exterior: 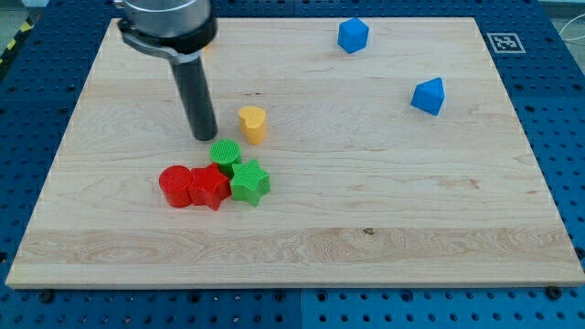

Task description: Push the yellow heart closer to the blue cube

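The wooden board (302,238) is lying flat and filling most of the view, sitting on a blue perforated table (558,137). I am taking the yellow heart (252,123) as my landmark, standing upright a little toward the view's left of the board's middle.

The dark rod (196,96) is reaching down just to the view's left of the heart; my tip (204,137) is resting near the heart, apart from it. There is no claw on this rig, so there is nothing to report as wide, narrow or holding.

Below the heart, four blocks are bunching together, touching: green cylinder (225,153), green star (249,183), red star (209,187), red cylinder (175,186).

The blue cube (353,36) is sitting well apart, up and to the view's right of the heart. A second blue block (428,96), shape unclear, is lying well to the heart's right.
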